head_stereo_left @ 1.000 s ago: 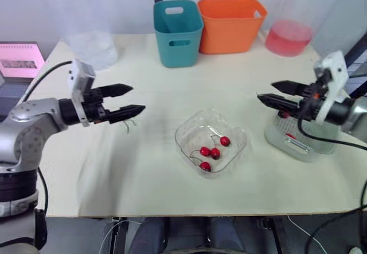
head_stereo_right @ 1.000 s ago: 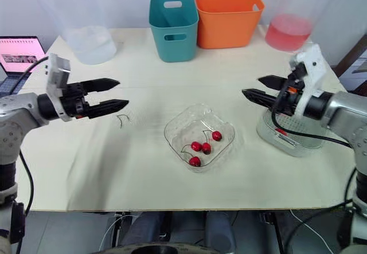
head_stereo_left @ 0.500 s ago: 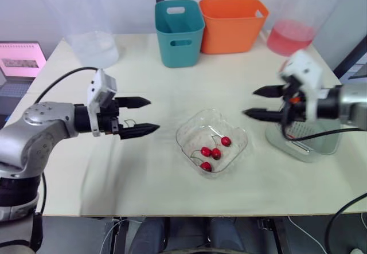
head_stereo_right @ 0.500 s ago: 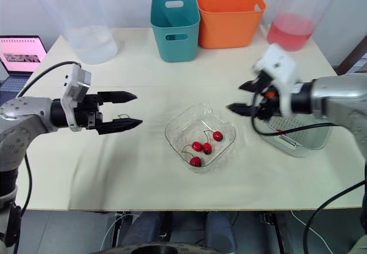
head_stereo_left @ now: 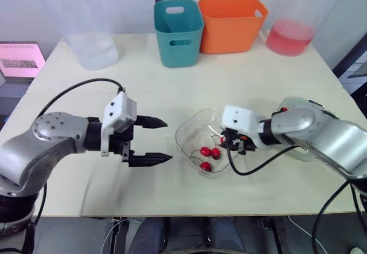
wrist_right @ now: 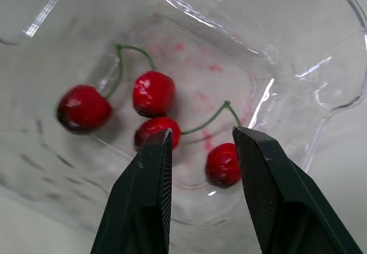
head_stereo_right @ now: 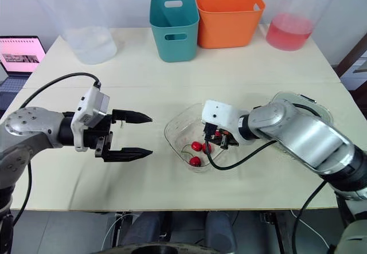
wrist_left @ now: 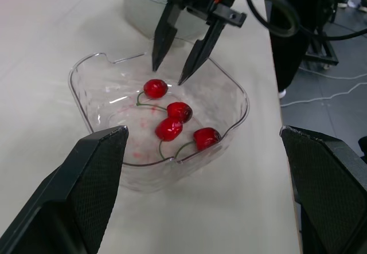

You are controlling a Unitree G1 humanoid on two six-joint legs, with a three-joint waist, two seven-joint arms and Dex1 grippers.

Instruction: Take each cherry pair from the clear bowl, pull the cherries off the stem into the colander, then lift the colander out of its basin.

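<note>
Right wrist view, right gripper point(wrist_right: 202, 132) jaws parted, empty, over cherries point(wrist_right: 153, 92) in bowl point(wrist_right: 309, 65), left gripper point(head_stereo_left: 168, 140) jaws wide

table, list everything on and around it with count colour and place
clear bowl: 1, clear, table centre
cherries: 4, red, in the bowl
colander in basin: 1, clear, table's right side
teal bin: 1, teal, back centre
orange bin: 1, orange, beside it
tub: 1, pink liquid, back right
container: 1, clear, back left
laptop: 1, pink screen, far left
left claw: 1, black, open, left of bowl
right claw: 1, black, open, over cherries
</note>
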